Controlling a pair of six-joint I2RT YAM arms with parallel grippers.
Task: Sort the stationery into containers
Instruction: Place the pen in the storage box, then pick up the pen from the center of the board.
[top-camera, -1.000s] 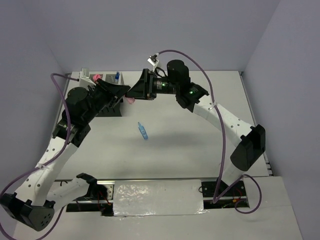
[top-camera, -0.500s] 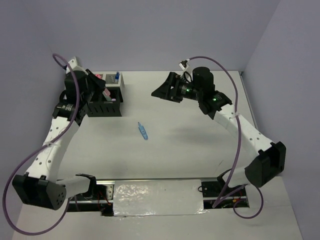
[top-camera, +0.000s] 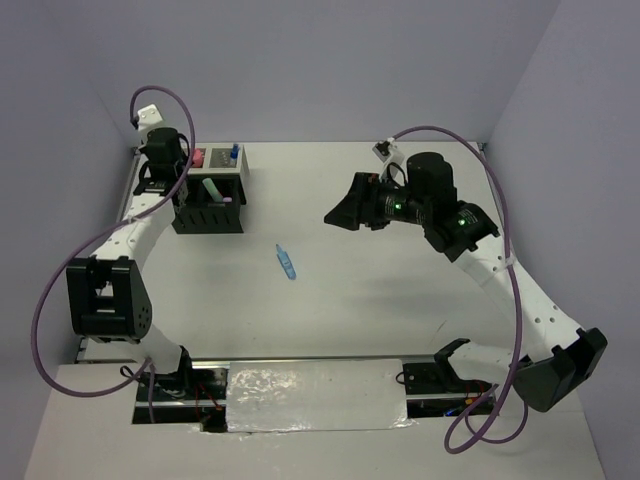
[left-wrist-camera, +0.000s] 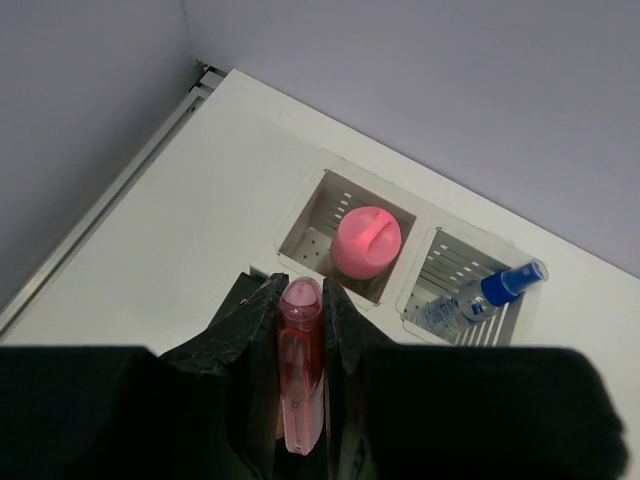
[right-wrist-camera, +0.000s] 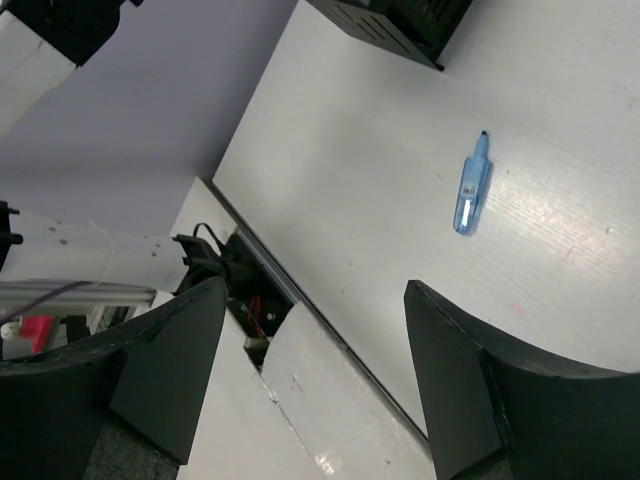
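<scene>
My left gripper (top-camera: 163, 178) hovers at the left end of the black organizer (top-camera: 208, 218), in the far left corner. In the left wrist view it (left-wrist-camera: 300, 285) is shut on a pink marker (left-wrist-camera: 300, 350), just short of the white-rimmed compartments. One holds the pink-capped bottle (left-wrist-camera: 366, 240), the other the blue-capped clear bottle (left-wrist-camera: 480, 298). A mint green marker (top-camera: 212, 188) and a purple one (top-camera: 228, 200) stand in the black compartments. A blue marker (top-camera: 287, 261) lies alone mid-table and also shows in the right wrist view (right-wrist-camera: 472, 190). My right gripper (top-camera: 340, 212) is open and empty, raised to the right of it.
The table's left edge rail (left-wrist-camera: 120, 190) runs close beside the left gripper. The near edge with foil tape (top-camera: 315, 395) and wiring (right-wrist-camera: 215, 265) lies below the right gripper. Walls close the back and sides.
My left arm has swung back toward the far left corner, carrying the pink marker. My right arm has drawn away from the organizer to the right and lowered a little.
</scene>
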